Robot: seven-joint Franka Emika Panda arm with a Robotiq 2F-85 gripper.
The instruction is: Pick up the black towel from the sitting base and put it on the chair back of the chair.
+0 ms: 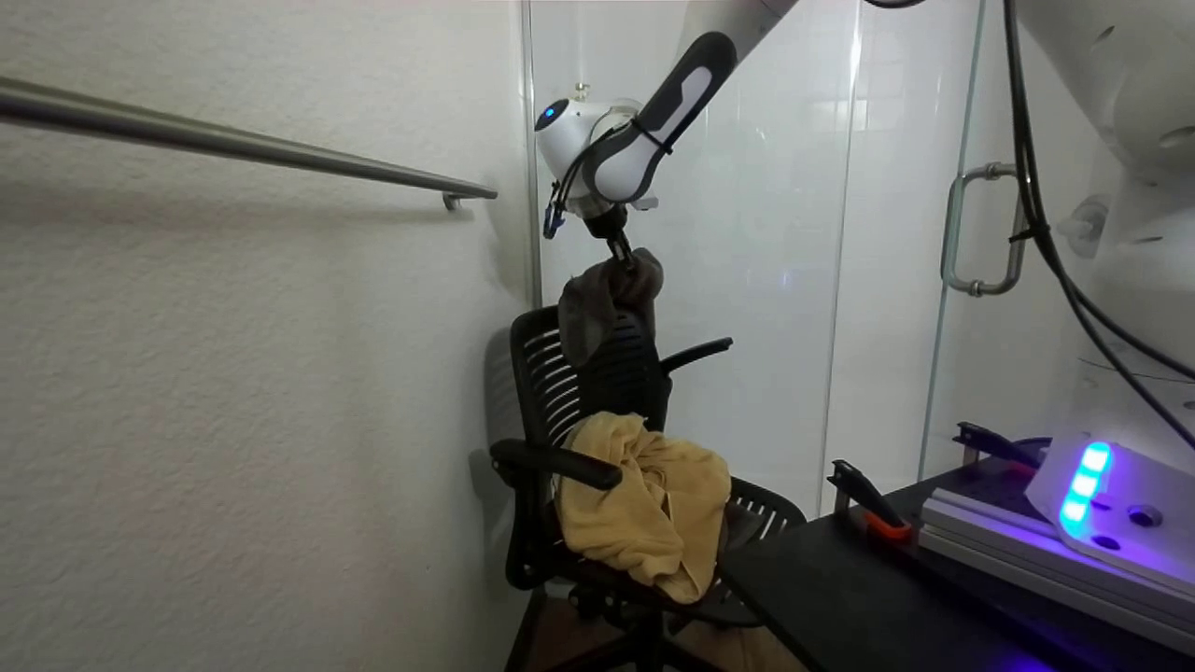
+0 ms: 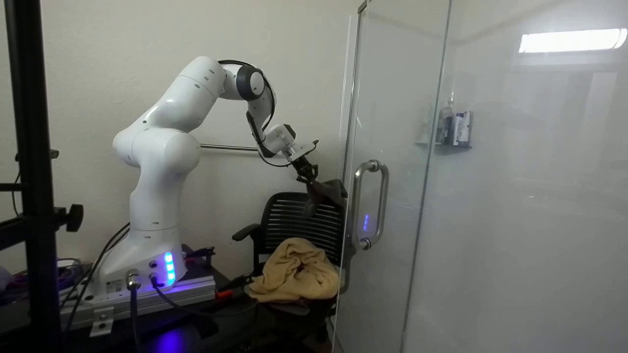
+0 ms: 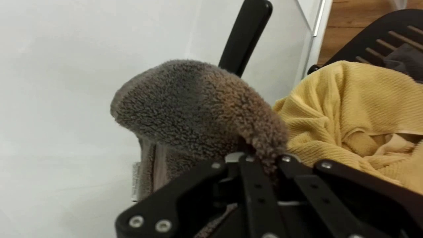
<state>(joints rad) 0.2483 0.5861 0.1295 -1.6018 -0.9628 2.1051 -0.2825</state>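
Observation:
The black towel, a fuzzy dark grey-brown cloth, hangs bunched from my gripper in both exterior views (image 1: 586,322) (image 2: 327,191). It fills the middle of the wrist view (image 3: 178,109). My gripper (image 1: 624,254) is shut on a fold of it, and the fold shows between the fingertips in the wrist view (image 3: 264,160). The towel overlaps the top of the black slatted chair back (image 1: 551,373) (image 2: 287,225). I cannot tell whether it rests on that edge. Part of the chair back is hidden behind the towel.
A yellow towel (image 1: 644,504) lies crumpled on the chair seat, with a dark cloth (image 3: 404,59) partly under it. Chair armrests (image 1: 560,464) (image 3: 246,36) stick out. A wall stands behind the chair, a glass door with a handle (image 2: 370,206) beside it. A black table (image 1: 840,588) holds the robot base.

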